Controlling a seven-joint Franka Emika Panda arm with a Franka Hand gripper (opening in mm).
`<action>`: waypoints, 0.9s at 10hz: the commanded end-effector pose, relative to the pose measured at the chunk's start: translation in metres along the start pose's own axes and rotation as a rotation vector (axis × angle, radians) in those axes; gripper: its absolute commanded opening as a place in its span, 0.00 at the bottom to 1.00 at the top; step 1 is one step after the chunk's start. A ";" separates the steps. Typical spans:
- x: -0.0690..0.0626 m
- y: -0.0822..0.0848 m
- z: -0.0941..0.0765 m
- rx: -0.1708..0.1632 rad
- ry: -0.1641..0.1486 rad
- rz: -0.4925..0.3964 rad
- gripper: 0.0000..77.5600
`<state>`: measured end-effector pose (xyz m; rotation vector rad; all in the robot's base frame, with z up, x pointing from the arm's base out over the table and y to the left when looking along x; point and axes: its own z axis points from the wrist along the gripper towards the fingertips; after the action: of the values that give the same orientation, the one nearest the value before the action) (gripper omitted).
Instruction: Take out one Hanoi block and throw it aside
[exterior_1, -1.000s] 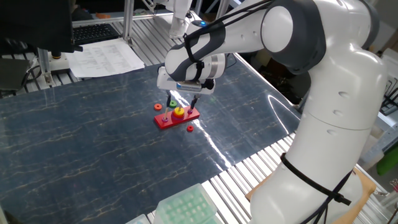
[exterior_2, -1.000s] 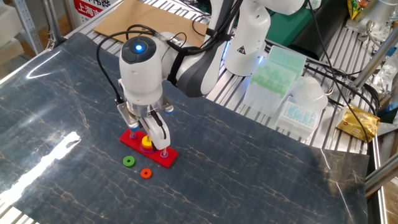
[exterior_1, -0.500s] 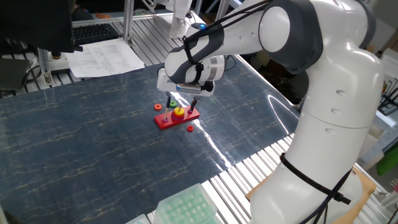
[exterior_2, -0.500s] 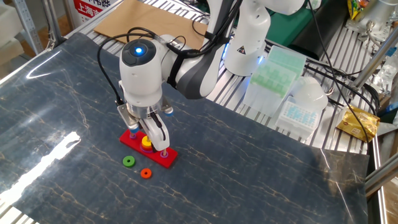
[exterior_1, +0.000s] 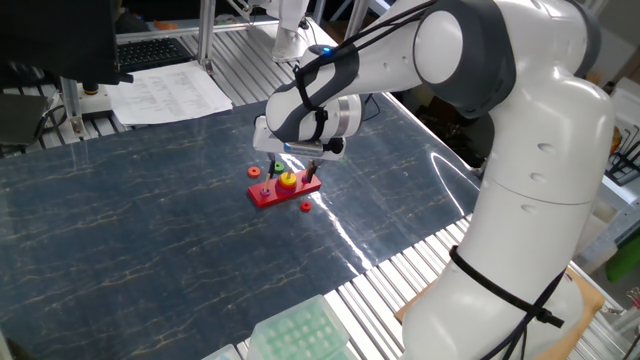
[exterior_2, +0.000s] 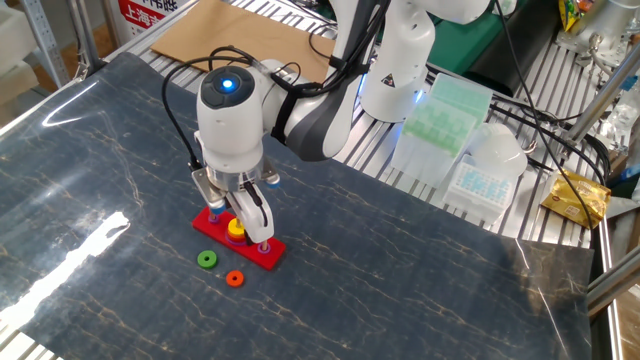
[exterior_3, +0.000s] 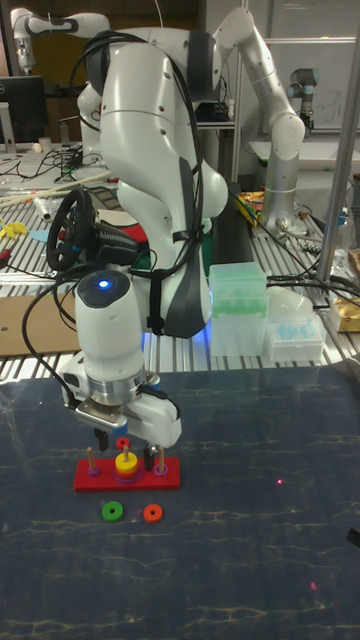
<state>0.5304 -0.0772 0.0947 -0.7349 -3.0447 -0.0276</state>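
The Hanoi block is a small yellow disc on the middle peg of the red base. It also shows in one fixed view, Hanoi block, and in the tall view, Hanoi block. My gripper hangs straight over it and is open. Its fingers reach down on either side of the disc, apart from it. A small red ring lies loose on the mat behind the base.
A green ring and an orange ring lie loose on the dark mat in front of the base. Green and clear tip boxes stand on the metal frame at the back right. Papers lie beyond the mat.
The wrist has shifted slightly above the base. The yellow disc stays on its peg and the loose rings have not moved.
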 end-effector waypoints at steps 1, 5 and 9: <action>-0.001 0.000 0.002 0.000 -0.003 -0.001 1.00; -0.001 0.000 0.005 0.002 -0.004 -0.007 1.00; -0.001 0.000 0.006 0.004 -0.005 -0.015 1.00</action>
<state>0.5305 -0.0771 0.0881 -0.7142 -3.0513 -0.0202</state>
